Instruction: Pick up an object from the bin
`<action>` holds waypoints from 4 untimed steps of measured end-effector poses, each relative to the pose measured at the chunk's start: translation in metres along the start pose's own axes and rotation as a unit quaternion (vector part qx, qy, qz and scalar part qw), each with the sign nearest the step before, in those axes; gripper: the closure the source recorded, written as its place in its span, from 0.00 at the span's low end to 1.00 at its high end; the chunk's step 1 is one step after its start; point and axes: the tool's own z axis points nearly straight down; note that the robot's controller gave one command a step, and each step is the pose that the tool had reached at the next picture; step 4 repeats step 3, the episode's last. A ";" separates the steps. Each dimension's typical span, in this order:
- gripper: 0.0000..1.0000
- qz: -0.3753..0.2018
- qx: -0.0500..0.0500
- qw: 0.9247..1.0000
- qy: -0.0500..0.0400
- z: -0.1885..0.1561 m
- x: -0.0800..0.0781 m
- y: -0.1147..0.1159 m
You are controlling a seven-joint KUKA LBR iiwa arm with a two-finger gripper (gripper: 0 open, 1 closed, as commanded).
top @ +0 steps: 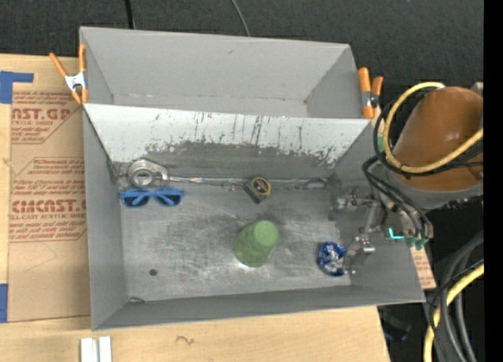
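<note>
Camera view: the grey bin point(104, 219) stands on a pale wooden bench point(259, 337), and its scratched floor carries five loose things mostly set well apart.

The end effector point(357, 235) is low in the bin's right part, close to the right wall and toward the near side. Behind it, outside the bin on the right, is the arm's orange cover point(436, 137), with yellow cables point(393, 121) looped around it. Its metal parts overlap from this angle, so I cannot tell whether it is set wide or narrow. Nothing can be seen held in it.

Nearest to it is a small blue-and-white lump point(332, 258), crumpled in shape, lying on the floor at the near right. It is just beside the end effector's near tip, on that tip's left. Whether the two touch cannot be told.

Left of the lump, about the middle of the floor and toward the near side, a green cup point(255, 243) stands upside down.

Beyond the cup, at the foot of the far wall, sits a small brass-coloured ring point(259, 188).

In the far left corner lies a silver ring point(143, 173). Blue sunglasses point(151, 195) lie just on its near side, lenses down on the floor.
</note>
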 end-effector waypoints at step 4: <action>1.00 -0.242 0.003 0.970 -0.007 -0.041 -0.013 -0.044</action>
